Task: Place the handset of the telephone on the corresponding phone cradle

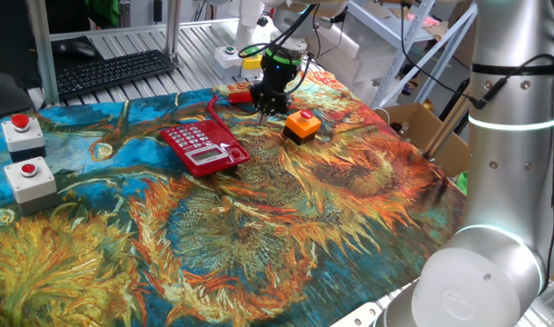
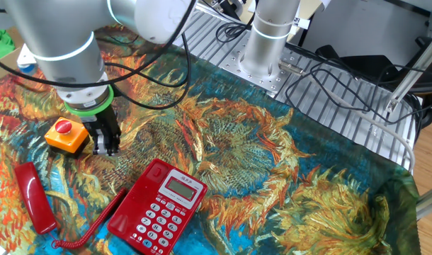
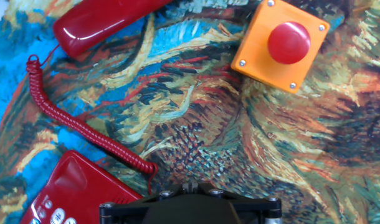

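Note:
The red handset [image 2: 33, 196] lies flat on the painted cloth, off the telephone, with its coiled red cord [image 3: 84, 132] running to the phone. It also shows in the hand view [image 3: 109, 22] and, partly behind the hand, in one fixed view [image 1: 239, 94]. The red telephone [image 2: 158, 207] with pale grey keys sits on the cloth [image 1: 204, 147]; only its corner shows in the hand view [image 3: 65, 193]. My gripper [image 2: 106, 147] hangs just above the cloth between handset, phone and orange box, with its jaws together and nothing in them [image 1: 266, 109] [image 3: 190, 186].
An orange box with a red button [image 3: 283, 43] sits close beside the gripper [image 2: 66, 134]. Two grey boxes with red buttons [image 1: 23, 132] [image 1: 30, 177] stand at the cloth's left edge. A keyboard [image 1: 113, 71] and cables lie behind.

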Tool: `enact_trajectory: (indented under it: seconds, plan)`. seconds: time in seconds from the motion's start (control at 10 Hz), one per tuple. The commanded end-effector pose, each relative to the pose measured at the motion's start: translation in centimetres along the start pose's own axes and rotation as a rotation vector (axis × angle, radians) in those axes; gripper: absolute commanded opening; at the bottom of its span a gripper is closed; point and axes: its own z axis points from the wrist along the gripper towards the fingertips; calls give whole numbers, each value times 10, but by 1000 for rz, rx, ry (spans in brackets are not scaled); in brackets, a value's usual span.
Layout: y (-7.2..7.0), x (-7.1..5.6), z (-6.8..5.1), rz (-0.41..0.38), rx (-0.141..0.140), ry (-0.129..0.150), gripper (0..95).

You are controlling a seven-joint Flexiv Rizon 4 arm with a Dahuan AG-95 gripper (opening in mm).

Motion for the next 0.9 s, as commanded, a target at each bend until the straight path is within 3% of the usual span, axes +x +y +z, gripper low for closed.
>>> enact_trajectory:
  seconds: [0.1, 0.3, 0.6, 0.9]
  plan:
    - [15, -18, 5, 228, 16, -102, 380]
    - [25, -32, 10, 300, 3, -108, 380]
    - [34, -64, 21, 401, -13, -125, 380]
    - [43, -90, 22, 472, -34, -124, 380]
